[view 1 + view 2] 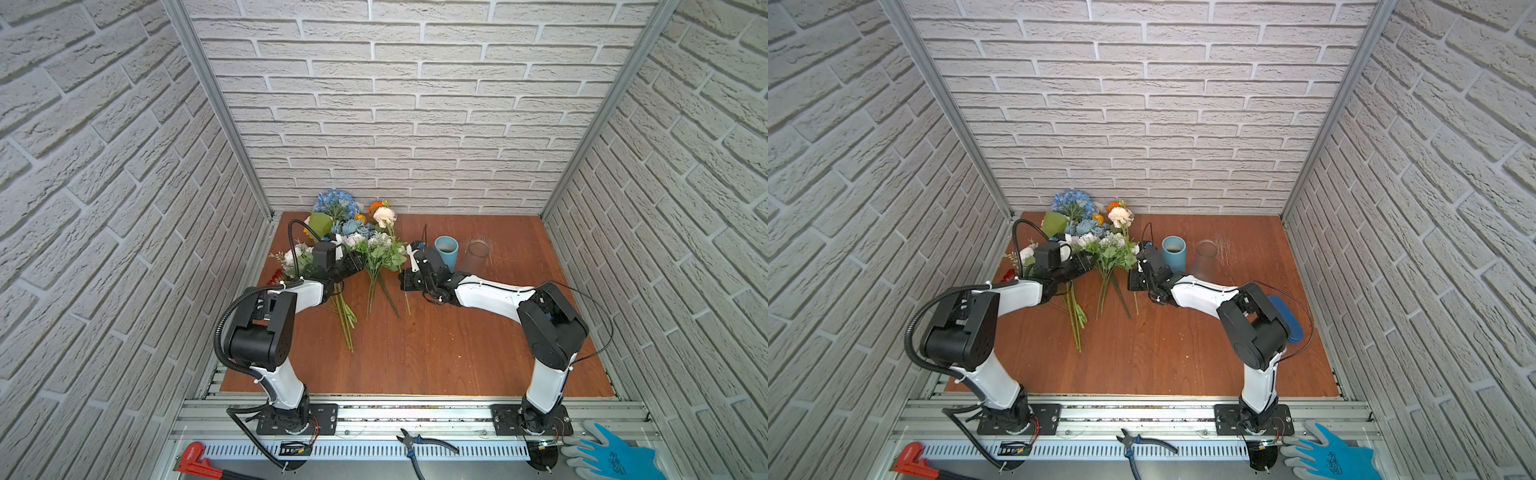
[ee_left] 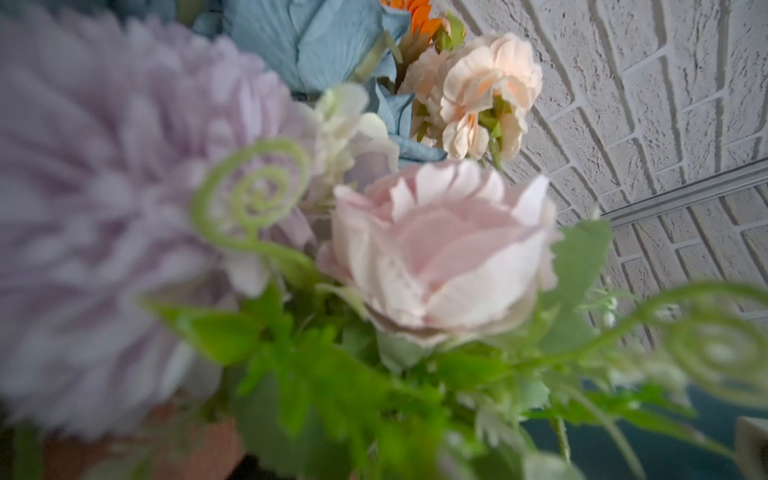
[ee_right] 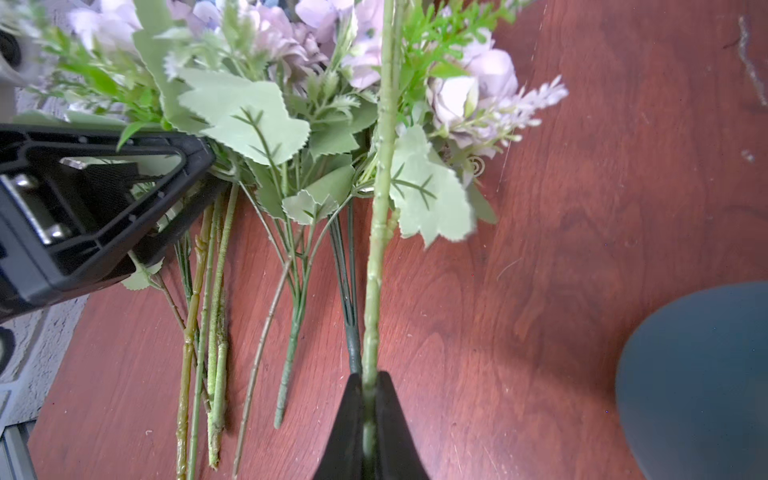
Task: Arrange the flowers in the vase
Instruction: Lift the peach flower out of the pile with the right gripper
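Note:
The flowers (image 1: pixel 353 232) lie in a pile at the back left of the wooden table (image 1: pixel 436 353): a blue hydrangea (image 1: pixel 336 203), blue roses, lilac and white bunches and a peach bloom (image 1: pixel 384 216). The blue vase (image 1: pixel 448 249) stands upright just right of them. My right gripper (image 3: pixel 370 384) is shut on one light green stem (image 3: pixel 380 208), low over the table, left of the vase (image 3: pixel 698 374). My left gripper (image 3: pixel 212 174) reaches into the bunches' foliage, its black fingers (image 3: pixel 124 199) apart among leaves and stems. The left wrist view is filled with a lilac bloom (image 2: pixel 95 199) and a pink bloom (image 2: pixel 440 249); its jaws are hidden.
A clear glass vessel (image 1: pixel 478 251) stands right of the vase. A blue flat object (image 1: pixel 1285 318) lies behind the right arm's elbow. Loose stems (image 1: pixel 347 320) stretch toward the table's front. Pliers (image 1: pixel 415 442), a red wrench (image 1: pixel 195 459) and a blue glove (image 1: pixel 611 457) rest on the front rail.

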You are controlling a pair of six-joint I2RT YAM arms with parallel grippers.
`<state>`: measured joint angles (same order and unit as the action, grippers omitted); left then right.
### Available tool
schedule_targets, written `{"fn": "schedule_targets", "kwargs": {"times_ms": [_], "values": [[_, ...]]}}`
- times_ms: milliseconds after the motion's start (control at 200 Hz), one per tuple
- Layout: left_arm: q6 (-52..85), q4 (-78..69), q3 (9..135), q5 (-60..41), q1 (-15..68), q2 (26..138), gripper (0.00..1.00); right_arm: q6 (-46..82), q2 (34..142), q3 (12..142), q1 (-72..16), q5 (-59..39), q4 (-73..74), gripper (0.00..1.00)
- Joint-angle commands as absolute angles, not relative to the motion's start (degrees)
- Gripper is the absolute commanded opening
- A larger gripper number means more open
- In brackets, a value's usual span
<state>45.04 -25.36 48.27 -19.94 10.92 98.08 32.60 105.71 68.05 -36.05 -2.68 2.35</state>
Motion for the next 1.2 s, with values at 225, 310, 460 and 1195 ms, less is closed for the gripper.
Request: {"fn": "schedule_targets", "kwargs": {"times_ms": [225,310,460,1195], "values": [[45.01,-24.33,44.81,-20.23,10.89,90.40,0.89,26.43,96.18,70.47,-35.88,1.28,2.69,0.06],[45.00,-22.92,44.18,-19.91,10.91,88.99,0.90,25.37,94.16,70.66,-35.86,2.71,2.64,0.06],[46.00,-22.79,42.22,-19.78,10.90,86.99,0.93,22.14,90.38,72.36,-35.79,4.87,0.71,0.06],[44.58,-18.44,37.45,-15.37,12.82,77.76,0.98,1.34,86.28,81.55,-29.35,10.89,10.05,0.06]]}}
